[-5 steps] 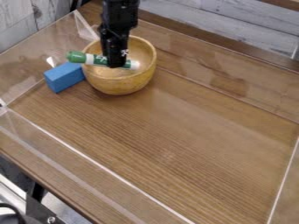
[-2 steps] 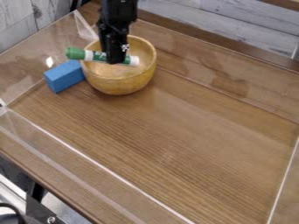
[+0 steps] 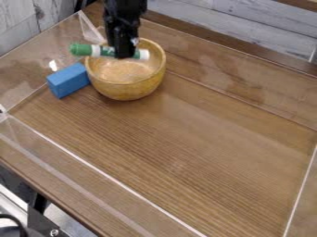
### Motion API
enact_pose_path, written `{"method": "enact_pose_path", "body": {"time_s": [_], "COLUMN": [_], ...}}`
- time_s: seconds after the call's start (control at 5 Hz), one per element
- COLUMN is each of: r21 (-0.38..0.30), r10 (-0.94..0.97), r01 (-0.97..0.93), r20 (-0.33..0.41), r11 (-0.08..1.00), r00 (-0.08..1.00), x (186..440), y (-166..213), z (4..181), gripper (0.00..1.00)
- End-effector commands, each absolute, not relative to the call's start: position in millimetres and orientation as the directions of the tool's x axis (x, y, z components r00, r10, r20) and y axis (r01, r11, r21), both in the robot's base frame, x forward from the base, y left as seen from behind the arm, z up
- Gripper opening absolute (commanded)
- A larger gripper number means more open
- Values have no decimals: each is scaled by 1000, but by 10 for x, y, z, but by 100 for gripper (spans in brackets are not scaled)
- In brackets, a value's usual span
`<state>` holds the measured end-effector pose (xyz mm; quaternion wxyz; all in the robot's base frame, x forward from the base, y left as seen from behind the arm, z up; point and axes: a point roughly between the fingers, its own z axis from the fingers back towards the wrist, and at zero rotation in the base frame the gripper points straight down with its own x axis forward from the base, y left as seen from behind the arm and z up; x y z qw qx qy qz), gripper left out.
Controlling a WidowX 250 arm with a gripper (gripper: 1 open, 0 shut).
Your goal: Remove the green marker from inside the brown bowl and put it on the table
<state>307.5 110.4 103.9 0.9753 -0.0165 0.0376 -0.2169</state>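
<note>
The green marker (image 3: 89, 48) hangs level above the brown bowl (image 3: 126, 81), clear of its rim. My gripper (image 3: 121, 53) comes down from the top of the view and is shut on the marker's middle. The green end pokes out to the left and the white one to the right of the dark fingers. The bowl stands at the back left of the table (image 3: 186, 148), its pale inside showing below the marker.
A blue block (image 3: 67, 80) lies just left of the bowl, close to its wall. Clear plastic walls (image 3: 25, 139) run round the table's edges. The wood-grain top stretches wide to the front and right.
The gripper has risen with the green marker in it. The marker has gone from being held low over the bowl to hanging higher above it.
</note>
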Motion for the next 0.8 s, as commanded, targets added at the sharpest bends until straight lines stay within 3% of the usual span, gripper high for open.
{"method": "enact_pose_path", "body": {"time_s": [0.0,0.6], "r21": [13,10], "r10": [-416,-423], "r01": [416,423], "r20": [11,67], "r11": [909,906], "r00": [909,904], "x": [3122,3098], "y": [880,481], "z": [1309,1335], "gripper": [0,0]}}
